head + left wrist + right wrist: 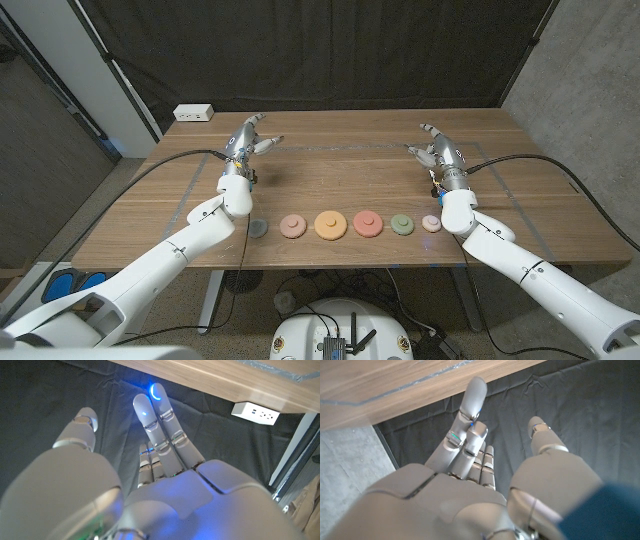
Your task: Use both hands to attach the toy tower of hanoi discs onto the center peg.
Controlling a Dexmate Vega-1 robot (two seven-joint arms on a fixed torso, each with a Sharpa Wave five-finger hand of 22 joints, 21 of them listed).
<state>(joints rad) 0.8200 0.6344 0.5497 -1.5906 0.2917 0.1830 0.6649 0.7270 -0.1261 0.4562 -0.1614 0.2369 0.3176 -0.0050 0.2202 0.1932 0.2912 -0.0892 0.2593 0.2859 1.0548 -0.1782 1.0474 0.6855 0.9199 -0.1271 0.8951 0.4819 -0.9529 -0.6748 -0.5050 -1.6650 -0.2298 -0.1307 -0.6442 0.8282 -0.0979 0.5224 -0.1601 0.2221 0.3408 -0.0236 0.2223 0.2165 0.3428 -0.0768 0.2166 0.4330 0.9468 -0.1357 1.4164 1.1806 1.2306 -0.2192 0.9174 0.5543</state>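
I am seeing the round toy discs lying in a row along the 6 o'clock edge of the wooden surface (350,170): a grey-blue disc (258,228), a salmon-pink disc (293,226), a larger orange disc (331,224), a red disc (367,223), a green disc (402,224) and a small pale pink disc (431,223). My left hand (245,145) is hovering at 10 o'clock of the row, fingers (155,420) spread and gripping nothing. My right hand (438,152) is hovering at 2 o'clock, fingers (470,410) likewise apart and empty. A white power strip (194,113) is sitting at the far left corner.
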